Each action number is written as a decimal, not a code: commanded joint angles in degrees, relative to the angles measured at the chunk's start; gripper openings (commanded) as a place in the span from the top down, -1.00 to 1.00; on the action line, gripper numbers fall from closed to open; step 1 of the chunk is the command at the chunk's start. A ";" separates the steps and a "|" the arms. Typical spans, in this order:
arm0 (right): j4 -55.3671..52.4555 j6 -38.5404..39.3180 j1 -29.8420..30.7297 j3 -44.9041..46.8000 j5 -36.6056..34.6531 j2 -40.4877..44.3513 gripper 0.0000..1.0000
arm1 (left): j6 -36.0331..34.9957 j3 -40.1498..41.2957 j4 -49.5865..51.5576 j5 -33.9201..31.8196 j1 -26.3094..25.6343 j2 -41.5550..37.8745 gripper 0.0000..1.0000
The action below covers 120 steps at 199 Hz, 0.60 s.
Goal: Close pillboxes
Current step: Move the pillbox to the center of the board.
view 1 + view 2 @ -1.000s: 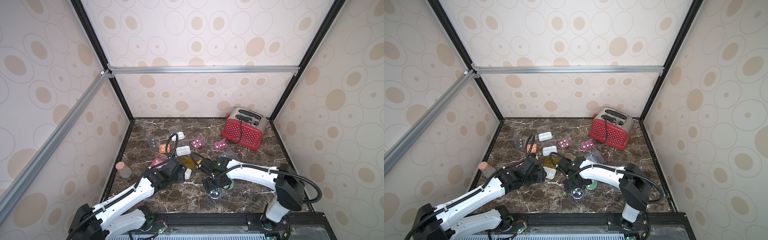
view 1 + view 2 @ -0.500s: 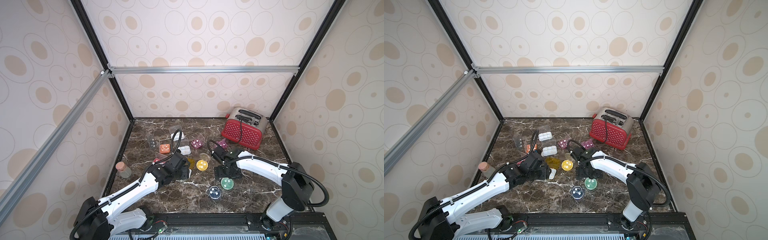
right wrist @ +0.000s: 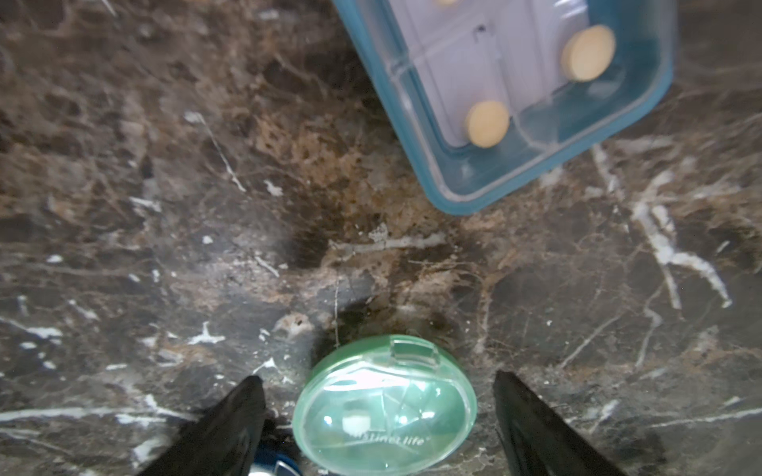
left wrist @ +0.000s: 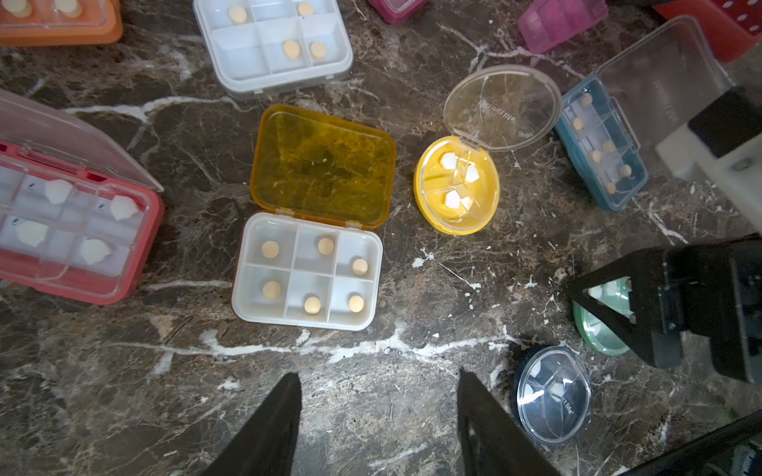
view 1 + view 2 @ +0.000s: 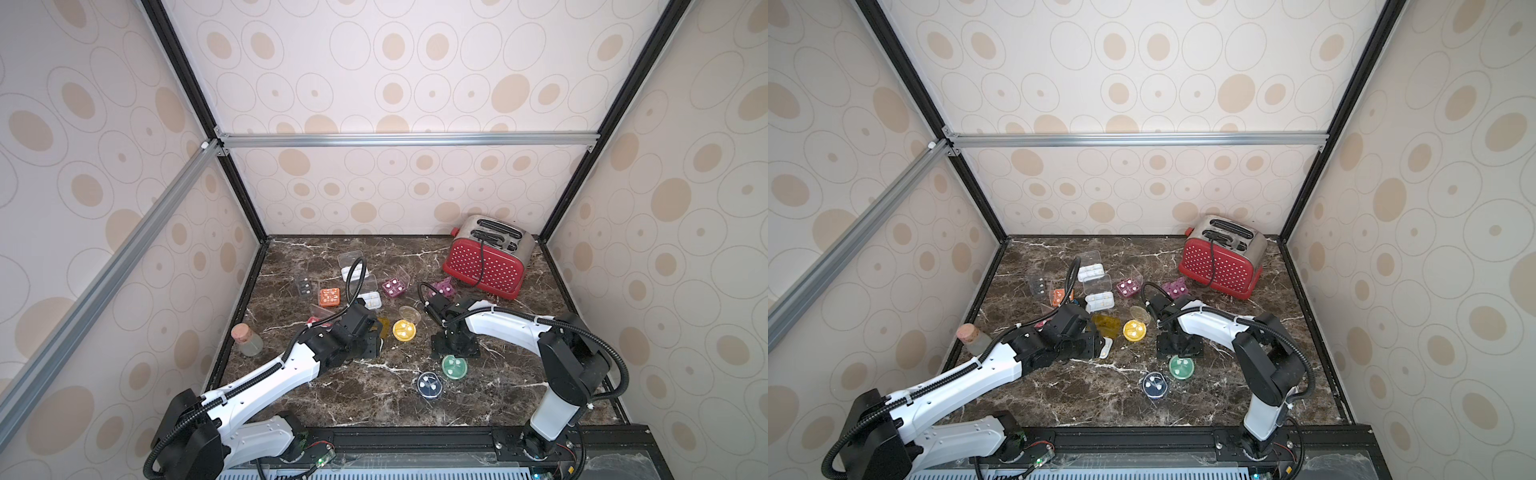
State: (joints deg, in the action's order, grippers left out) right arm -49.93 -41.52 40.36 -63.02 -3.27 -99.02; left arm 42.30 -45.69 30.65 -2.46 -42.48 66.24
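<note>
Cream wallpaper printed with tan ovals and thin rings covers the back wall (image 5: 390,83) at 12 o'clock, the left-hand wall (image 5: 83,174) at 9 o'clock and the right-hand wall (image 5: 685,216) at 3 o'clock in both top views. Black posts (image 5: 185,70) mark the corners. A silver crossbar (image 5: 407,139) spans the back; a second silver rail (image 5: 104,286) runs along the 9 o'clock side. The desk (image 5: 374,399) is dark brown marble with white veins, softly lit.

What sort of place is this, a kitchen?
Probably a robot test booth, not a real kitchen: wallpapered panels on an aluminium frame enclose a marble-look tabletop, where two white robot arms reach among scattered pillboxes near a red toaster.
</note>
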 commanded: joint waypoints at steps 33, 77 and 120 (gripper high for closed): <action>0.93 -0.88 0.10 4.61 1.40 1.47 -0.60 | -0.83 -2.45 -1.17 0.33 0.44 0.82 -0.21; 0.92 -1.49 0.77 7.35 1.65 4.60 -0.46 | -0.43 -2.05 -1.83 0.78 0.46 1.52 -0.20; 1.63 -4.12 3.45 10.17 2.82 6.27 -0.44 | -0.05 -1.36 -2.35 0.79 0.44 1.04 -0.21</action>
State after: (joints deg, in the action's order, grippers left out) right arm -47.29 -42.78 42.02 -54.63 -1.34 -94.11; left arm 42.17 -46.02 28.97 -1.41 -42.48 67.59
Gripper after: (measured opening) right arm 0.758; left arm 0.604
